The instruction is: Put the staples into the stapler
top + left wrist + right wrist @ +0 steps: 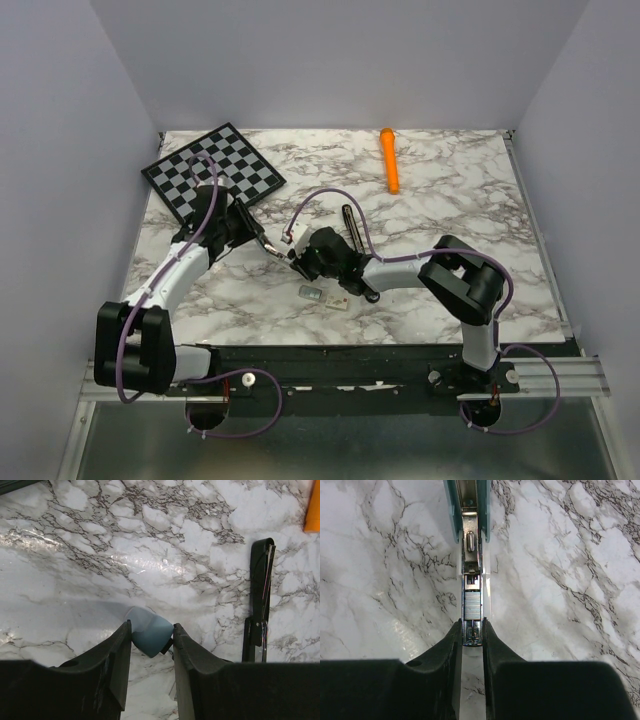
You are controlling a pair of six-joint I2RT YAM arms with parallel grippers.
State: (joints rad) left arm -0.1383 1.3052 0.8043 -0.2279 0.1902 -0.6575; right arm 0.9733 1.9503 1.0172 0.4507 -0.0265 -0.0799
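— What was laid out on the worktop (pixel 450 200)?

— The chessboard (pixel 212 168) sat in the far-left corner and the orange marker (pixel 390 160) lay near the far edge. Both arms met around the middle. The stapler (pixel 262 575) was there, open and pale blue, held up between the two grippers.

— And the hands?

— The right gripper (pixel 472 630) was narrow, pinching the near end of the stapler's metal channel. The left gripper (pixel 152 627) was narrow too, clamped on the stapler's own pale blue body.

— The staples (pixel 472 605)?

— They were in the channel, just beyond the right fingertips. I couldn't tell whether they were pushed fully home.

— What worried you?

— The pinch was only on the rail's very end. I thought a twist or slip could tilt the channel, and the block would skew or slide out. Closing the top arm on a crooked block would probably jam it. The left hand was also holding the stapler and could nudge it.

— Which camera showed what?

— Only the right wrist showed the staples, because from above the wrists hid them. Only the left wrist showed the blue body in its grip. Only the top view showed the chessboard.
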